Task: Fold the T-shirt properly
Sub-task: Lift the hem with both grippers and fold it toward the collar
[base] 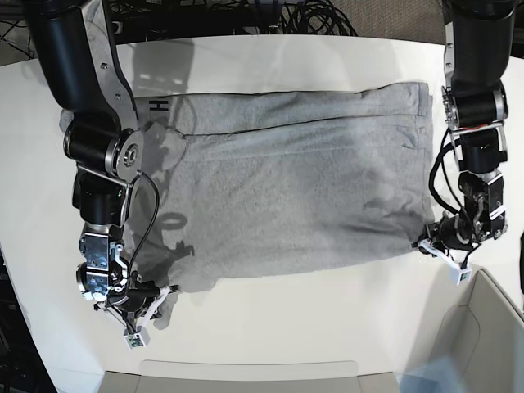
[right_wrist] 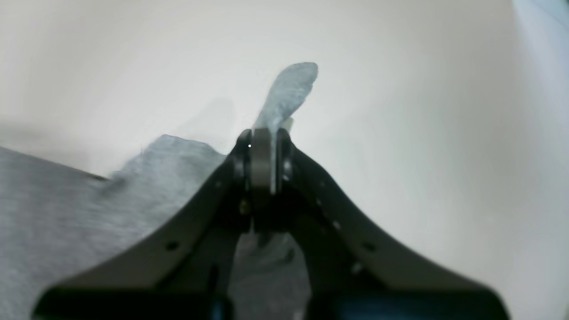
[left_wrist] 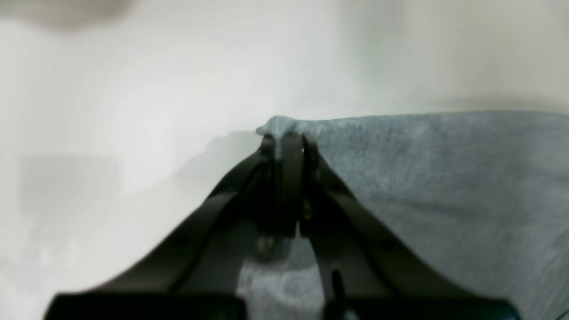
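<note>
The heather-grey T-shirt (base: pixel 286 188) lies spread on the white table (base: pixel 311 319), with a bit of dark lettering (base: pixel 158 105) showing at its far left edge. On the base view's right, my left gripper (base: pixel 427 243) is shut on the shirt's near corner; the wrist view shows its jaws (left_wrist: pixel 286 140) pinching the cloth edge (left_wrist: pixel 444 178). My right gripper (base: pixel 160 293), at the view's lower left, is shut on the other near corner. A grey flap (right_wrist: pixel 291 89) pokes out past its closed fingertips (right_wrist: pixel 264 135), and the rest of the shirt (right_wrist: pixel 66 213) trails off to the left.
A pale bin (base: pixel 491 327) stands at the table's near right corner, close to my left gripper. A grey tray edge (base: pixel 246 377) runs along the front. Black cables (base: pixel 311 16) lie behind the table's far edge.
</note>
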`<state>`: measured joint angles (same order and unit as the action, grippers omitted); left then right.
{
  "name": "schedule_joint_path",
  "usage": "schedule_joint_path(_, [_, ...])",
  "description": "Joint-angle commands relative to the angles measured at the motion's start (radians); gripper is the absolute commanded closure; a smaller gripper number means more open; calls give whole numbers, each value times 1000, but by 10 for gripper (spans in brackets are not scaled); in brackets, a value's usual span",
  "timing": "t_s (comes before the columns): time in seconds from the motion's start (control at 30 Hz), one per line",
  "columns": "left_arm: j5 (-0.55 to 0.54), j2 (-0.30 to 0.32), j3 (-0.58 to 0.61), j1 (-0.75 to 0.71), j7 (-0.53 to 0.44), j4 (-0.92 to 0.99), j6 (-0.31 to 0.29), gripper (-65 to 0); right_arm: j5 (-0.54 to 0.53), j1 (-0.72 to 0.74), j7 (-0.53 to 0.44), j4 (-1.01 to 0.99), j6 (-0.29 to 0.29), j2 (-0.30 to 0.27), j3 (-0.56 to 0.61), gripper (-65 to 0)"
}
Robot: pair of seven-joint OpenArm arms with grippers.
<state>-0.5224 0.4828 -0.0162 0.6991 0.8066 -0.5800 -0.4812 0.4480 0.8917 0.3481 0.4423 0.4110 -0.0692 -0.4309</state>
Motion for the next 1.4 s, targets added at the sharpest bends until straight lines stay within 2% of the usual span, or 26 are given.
schedule_joint_path(0.0, [-8,14,-6,34,-5,-67,-6,0,-12,36,-24,20,-7,-16,0,0])
schedule_joint_path(0.17, [-8,14,-17,-100,79,-292,-4,0,-13,5,-24,20,-7,-42,-3,0])
schedule_joint_path(0.3, [-8,12,-123,-187,141,-418,-4,0,-13,-26,-21,29,-7,-45,-4,0])
schedule_joint_path(0.4, [-8,12,-159,-232,159,-478,-4,0,-16,-64,44,118,1,-47,-1,0])
schedule_joint_path(0.57, [-8,12,-166,-302,199,-570,-4,0,-18,-153,243,424,171,-1,-4,0])
schedule_joint_path(0.67, [-8,12,-166,-345,219,-634,-4,0,-16,-233,340,614,205,24,2,0])
schedule_joint_path(0.83, [-8,11,-166,-413,257,-708,-4,0,-12,-329,401,777,263,39,2,0])
schedule_joint_path(0.97, [-8,11,-166,-465,257,-731,-4,0,-12,-389,444,840,283,38,2,0])
schedule_joint_path(1.13, [-9,11,-167,-505,257,-766,-4,0,-12,-475,451,939,287,36,2,0])
schedule_joint_path(1.37, [-9,6,-167,-548,345,-924,-4,0,-10,-570,461,1071,287,36,-3,0])
